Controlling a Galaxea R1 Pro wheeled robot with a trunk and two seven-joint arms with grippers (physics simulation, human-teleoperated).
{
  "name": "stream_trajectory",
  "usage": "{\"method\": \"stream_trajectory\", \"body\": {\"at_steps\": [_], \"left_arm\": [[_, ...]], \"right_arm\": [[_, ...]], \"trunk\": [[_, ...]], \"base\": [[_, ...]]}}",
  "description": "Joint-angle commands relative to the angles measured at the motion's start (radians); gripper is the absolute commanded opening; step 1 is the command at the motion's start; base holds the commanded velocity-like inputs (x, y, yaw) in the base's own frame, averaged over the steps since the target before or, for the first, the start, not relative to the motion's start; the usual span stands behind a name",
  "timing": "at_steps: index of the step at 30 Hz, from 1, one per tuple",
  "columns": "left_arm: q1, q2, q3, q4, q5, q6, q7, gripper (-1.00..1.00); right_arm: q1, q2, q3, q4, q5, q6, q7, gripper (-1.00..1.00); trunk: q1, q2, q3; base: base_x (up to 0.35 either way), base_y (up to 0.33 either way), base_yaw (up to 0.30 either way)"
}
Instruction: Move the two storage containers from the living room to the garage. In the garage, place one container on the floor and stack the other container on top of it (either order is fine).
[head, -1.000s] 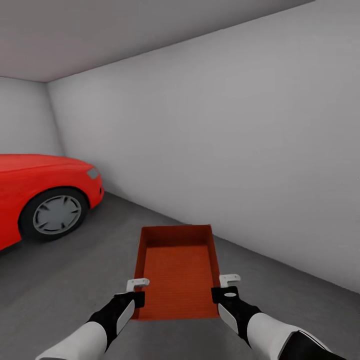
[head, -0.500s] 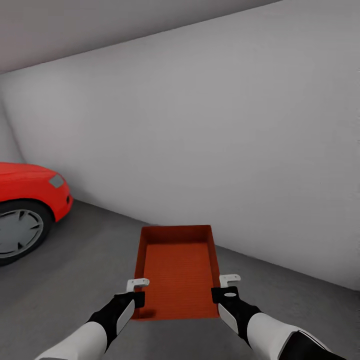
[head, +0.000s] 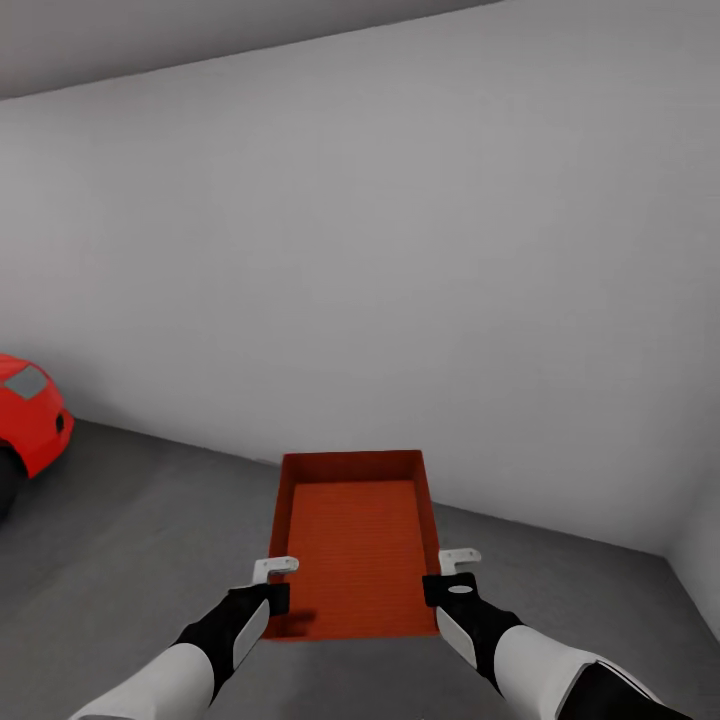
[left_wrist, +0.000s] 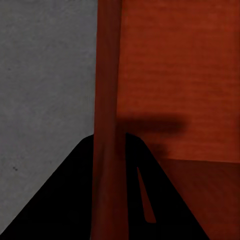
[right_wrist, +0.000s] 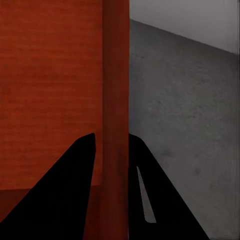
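Bin (head: 355, 545): held level over the garage floor (head: 130, 540), near the wall (head: 400, 280).
Left gripper (head: 274, 583): clamped on its left wall.
Right gripper (head: 452, 575): clamped on the right wall.
Tip: lower both evenly (car (head: 28, 412) well clear).

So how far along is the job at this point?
Done: the robot is in the garage, with grey floor, white wall and red car in sight. In hand: one container is carried, the left gripper and right gripper each clamped on a side wall. Left: setting it down and stacking. No second container can be seen, so whether one is already placed cannot be told.
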Motion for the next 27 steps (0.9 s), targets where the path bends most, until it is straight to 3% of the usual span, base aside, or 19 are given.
{"method": "stream_trajectory", "body": {"at_steps": [1,13,18,27], "left_arm": [[-0.001,0.0,0.009,-0.011,-0.005,-0.026,0.009,-1.0],[-0.001,0.0,0.009,-0.011,-0.004,-0.025,0.009,-1.0],[-0.001,0.0,0.009,-0.011,-0.004,-0.023,0.009,-1.0],[-0.001,0.0,0.009,-0.011,-0.004,-0.024,0.009,-1.0]], "right_arm": [[-0.001,0.0,-0.002,0.006,-0.021,0.001,-0.002,-1.0],[-0.001,0.0,-0.003,0.006,-0.021,0.001,-0.002,-1.0],[-0.001,0.0,-0.003,0.006,-0.021,0.001,-0.002,-1.0],[-0.001,0.0,-0.003,0.006,-0.021,0.001,-0.002,-1.0]], "trunk": [[0.0,-0.002,-0.002],[0.0,-0.002,-0.002],[0.0,-0.002,-0.002],[0.0,-0.002,-0.002]], "base": [[0.007,0.0,-0.286],[0.014,0.0,-0.286],[0.258,0.0,-0.172],[0.316,0.0,-0.014]]}}
